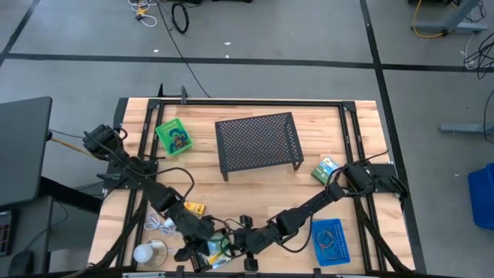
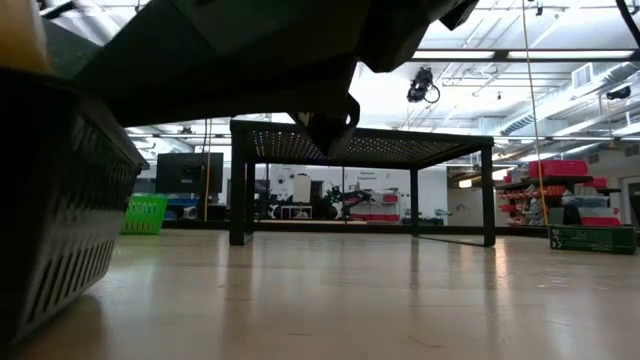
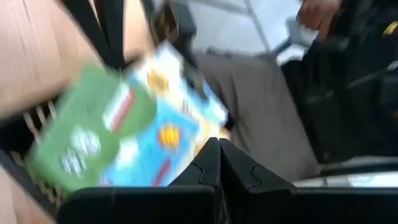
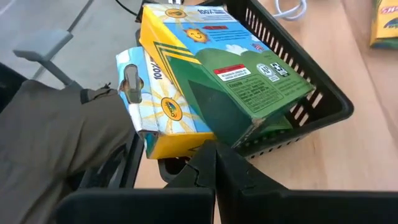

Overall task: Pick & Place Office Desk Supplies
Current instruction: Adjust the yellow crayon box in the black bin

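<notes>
A black tray sits at the table's near edge, seen also in the right wrist view and the low view. Two green-blue packets lean out of it over the edge: one with a green face and one with blue and white sides. The left wrist view shows them blurred. My left gripper, shut, stands just in front of the packets. My right gripper, shut, points at the blue-white packet's low yellow corner. My left gripper's shut fingertips stand against the blurred blue face of a packet; I cannot tell whether they touch it. My right gripper's shut fingertips meet the yellow lower corner of the blue-white packet, coming slantwise down from the table's right. Whether they pinch or only press it does not show. The packet leans tilted on the tray's rim.
A black mesh riser stands mid-table. A green tray is far left, another green packet right, a blue tray with loops near right, and a yellow block, white cable and white ball near left. A person in grey cloth sits beyond the near edge.
</notes>
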You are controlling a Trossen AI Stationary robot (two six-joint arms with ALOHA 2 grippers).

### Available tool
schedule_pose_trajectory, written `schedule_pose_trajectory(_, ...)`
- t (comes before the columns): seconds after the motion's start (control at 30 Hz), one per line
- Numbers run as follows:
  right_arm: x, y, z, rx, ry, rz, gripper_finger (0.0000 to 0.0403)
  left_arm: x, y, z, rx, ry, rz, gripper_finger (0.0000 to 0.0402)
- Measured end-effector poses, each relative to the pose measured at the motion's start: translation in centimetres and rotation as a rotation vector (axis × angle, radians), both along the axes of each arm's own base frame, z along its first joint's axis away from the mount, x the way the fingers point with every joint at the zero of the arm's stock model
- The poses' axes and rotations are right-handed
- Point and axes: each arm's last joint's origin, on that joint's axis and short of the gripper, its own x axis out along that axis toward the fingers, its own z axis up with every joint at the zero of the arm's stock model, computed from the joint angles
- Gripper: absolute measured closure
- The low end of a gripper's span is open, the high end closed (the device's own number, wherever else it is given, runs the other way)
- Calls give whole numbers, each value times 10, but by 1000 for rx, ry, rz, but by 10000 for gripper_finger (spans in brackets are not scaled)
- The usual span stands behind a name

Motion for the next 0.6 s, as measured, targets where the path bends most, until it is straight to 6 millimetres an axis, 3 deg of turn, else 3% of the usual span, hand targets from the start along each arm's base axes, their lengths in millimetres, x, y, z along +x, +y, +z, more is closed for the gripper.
schedule_pose_trajectory(0.1,-2,3,-1,-35,-12,-7,403,-9,-4,-3,28,51,-1,401)
schedule_pose_trajectory(0.4,-5,7,-1,-65,-19,-6,403,-45,-3,12,115,171,144,401)
schedule_pose_trajectory(0.6,-5,7,-2,-74,-23,-3,403,-49,-2,2,154,263,172,401)
